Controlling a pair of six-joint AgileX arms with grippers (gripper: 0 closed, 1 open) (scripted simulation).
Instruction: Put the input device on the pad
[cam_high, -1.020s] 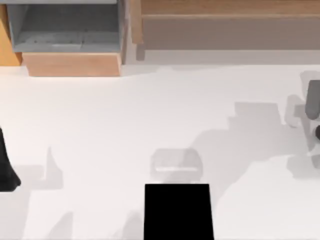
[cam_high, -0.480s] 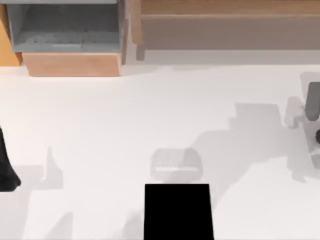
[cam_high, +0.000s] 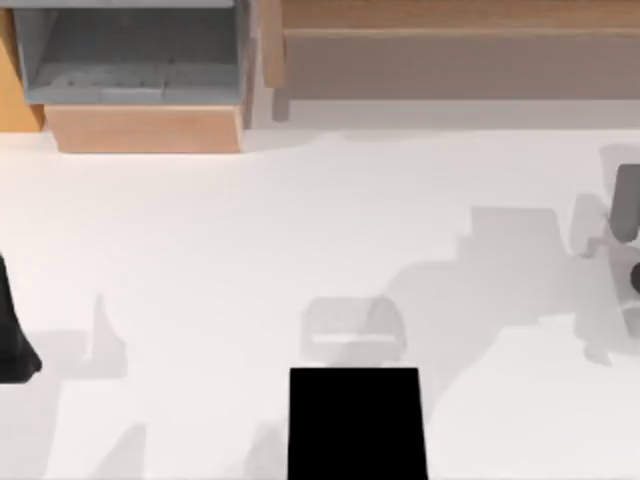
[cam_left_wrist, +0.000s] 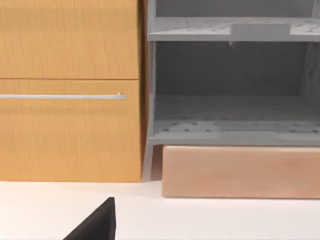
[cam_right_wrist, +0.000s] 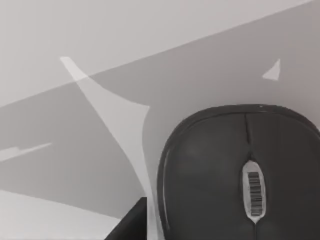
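My right pincer (cam_high: 625, 215), grip state unclear, hovered over the mouse (cam_right_wrist: 240, 175) far right of the pad (cam_high: 357, 422); an off-centre squeeze could squirt it off the worktop (cam_high: 250, 250).

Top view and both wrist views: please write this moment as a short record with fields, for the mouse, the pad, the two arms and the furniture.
input device: black mouse with a scroll wheel, lying on the white table at the far right edge of the top view
pad: flat black rectangle at the near middle edge, nothing on it
device on pad: no, far apart
right gripper: close above the mouse, one dark fingertip beside it
left arm: dark shape at the table's left edge, away from both
furniture: wooden cabinet and grey shelf at the far side
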